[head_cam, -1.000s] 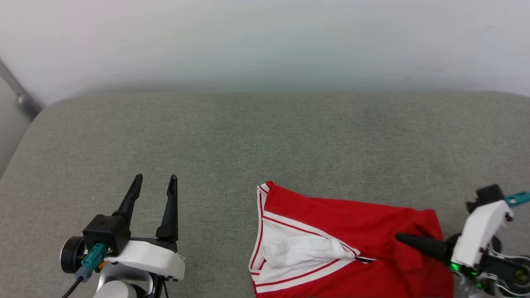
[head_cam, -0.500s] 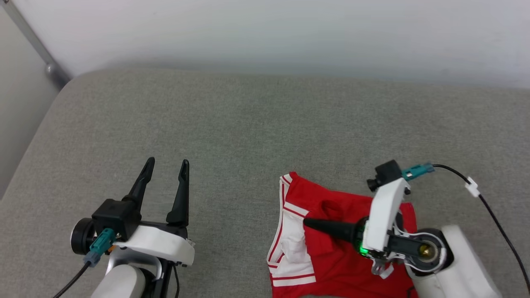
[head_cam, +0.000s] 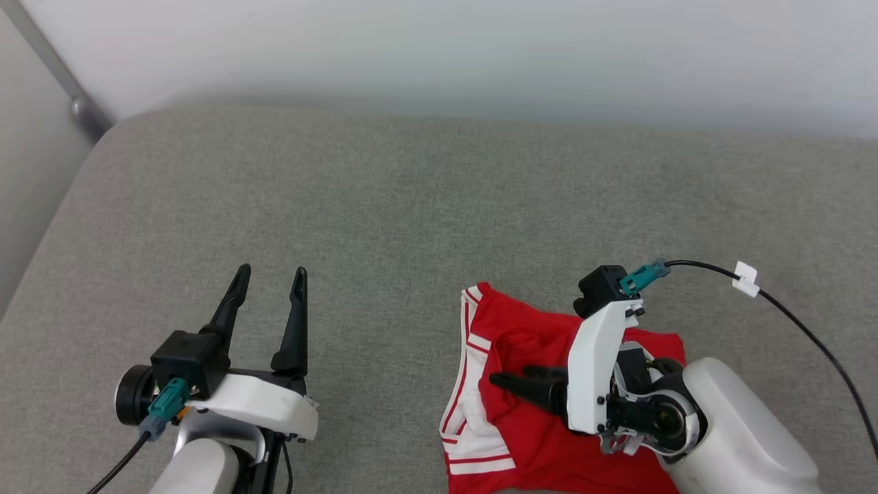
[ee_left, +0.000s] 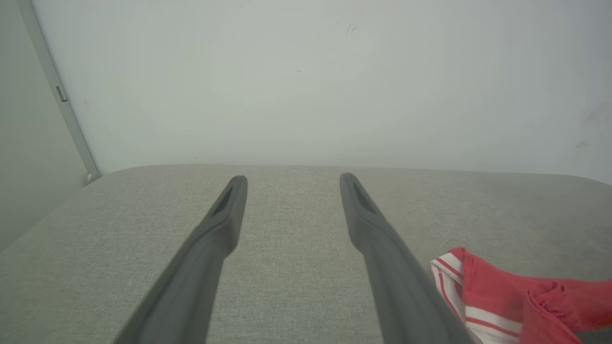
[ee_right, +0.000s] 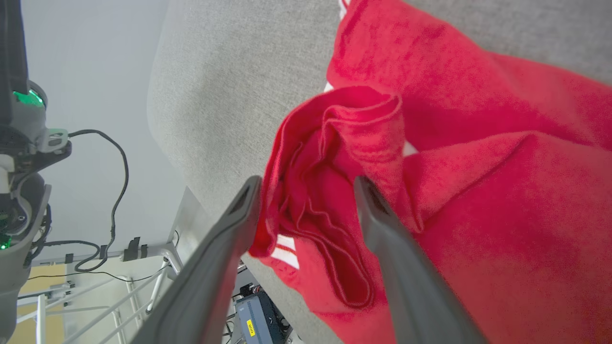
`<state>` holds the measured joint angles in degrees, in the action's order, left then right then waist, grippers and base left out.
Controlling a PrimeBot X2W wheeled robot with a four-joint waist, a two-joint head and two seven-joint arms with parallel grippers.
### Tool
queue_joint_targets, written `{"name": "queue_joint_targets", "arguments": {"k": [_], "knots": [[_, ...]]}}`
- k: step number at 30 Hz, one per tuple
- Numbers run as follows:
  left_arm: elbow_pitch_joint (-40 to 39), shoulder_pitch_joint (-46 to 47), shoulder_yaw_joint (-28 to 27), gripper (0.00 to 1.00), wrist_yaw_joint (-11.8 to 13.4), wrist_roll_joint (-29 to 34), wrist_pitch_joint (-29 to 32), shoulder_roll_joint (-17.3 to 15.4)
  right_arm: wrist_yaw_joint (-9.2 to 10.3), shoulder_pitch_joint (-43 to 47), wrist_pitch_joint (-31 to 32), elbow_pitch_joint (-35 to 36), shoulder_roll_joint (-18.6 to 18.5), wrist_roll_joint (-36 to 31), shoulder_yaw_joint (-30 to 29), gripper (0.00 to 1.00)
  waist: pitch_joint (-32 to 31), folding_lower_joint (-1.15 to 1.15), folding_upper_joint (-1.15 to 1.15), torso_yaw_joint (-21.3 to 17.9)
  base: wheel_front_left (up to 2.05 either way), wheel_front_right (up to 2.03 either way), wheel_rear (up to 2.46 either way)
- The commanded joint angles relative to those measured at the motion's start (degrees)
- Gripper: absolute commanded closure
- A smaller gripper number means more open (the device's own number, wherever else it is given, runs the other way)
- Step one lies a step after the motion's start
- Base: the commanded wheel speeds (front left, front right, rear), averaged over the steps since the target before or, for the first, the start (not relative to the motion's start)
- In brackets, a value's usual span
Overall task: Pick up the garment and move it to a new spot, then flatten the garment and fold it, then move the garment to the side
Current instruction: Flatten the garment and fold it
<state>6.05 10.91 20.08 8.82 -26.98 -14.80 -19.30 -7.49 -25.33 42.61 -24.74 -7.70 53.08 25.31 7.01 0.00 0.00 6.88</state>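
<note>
Grey cushion [head_cam: 411, 206], garment [head_cam: 531, 446] bunched at its near edge. Right gripper [head_cam: 511, 379] gapes around 1 fold, gripping nothing; left gripper [head_cam: 271, 271] wide, empty. I'd pinch 2 corners, tug flat.

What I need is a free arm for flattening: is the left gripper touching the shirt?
No, the left gripper hovers open over the bare grey surface, apart from the shirt.

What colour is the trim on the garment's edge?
The trim is red-and-white striped, clearest in head view.
</note>
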Motion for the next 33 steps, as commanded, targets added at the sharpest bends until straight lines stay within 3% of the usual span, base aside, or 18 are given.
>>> {"name": "queue_joint_targets", "arguments": {"k": [1,6,11,20,26,33], "knots": [[0.15,-0.51,-0.05,0.0,-0.08,0.0,-0.2,0.08,0.0,-0.47,-0.73,1.56,-1.41,-1.33,1.67,0.0,-1.3,0.0,0.0,-0.74,0.0,0.0,0.0],[0.52,-2.15,-0.18,0.0,0.29,-0.31,-0.26,-0.06,0.01,1.35,-7.16,7.69,-8.29,-10.12,6.25,0.0,-4.41,0.0,0.0,-2.37,0.0,0.0,0.0],[0.31,-4.12,-1.14,0.0,1.37,-0.78,-0.12,-0.97,0.01,5.03,-15.62,9.32,-11.74,-19.53,0.7,0.0,-6.71,0.0,0.0,-4.36,0.0,0.0,0.0],[-0.42,-7.26,-2.8,0.0,3.05,-1.64,0.31,-2.4,0.01,16.91,-28.06,16.39,-9.8,-31.6,-18.73,0.0,-8.03,0.0,0.0,-7.72,0.0,0.0,0.0],[-0.27,-8.52,-2.77,0.0,3.52,-1.84,0.36,-2.58,0.01,22.57,-35.4,21.93,-6.24,-36.46,-25.76,0.0,-8.21,0.0,0.0,-8.32,0.0,0.0,0.0],[0.28,-10.2,-2.11,0.0,4.12,-1.07,-0.03,-1.79,0.01,27.47,-42.08,27.45,-3.21,-41.18,-26.51,0.0,-8.78,0.0,0.0,-8.42,0.0,0.0,0.0]]}}
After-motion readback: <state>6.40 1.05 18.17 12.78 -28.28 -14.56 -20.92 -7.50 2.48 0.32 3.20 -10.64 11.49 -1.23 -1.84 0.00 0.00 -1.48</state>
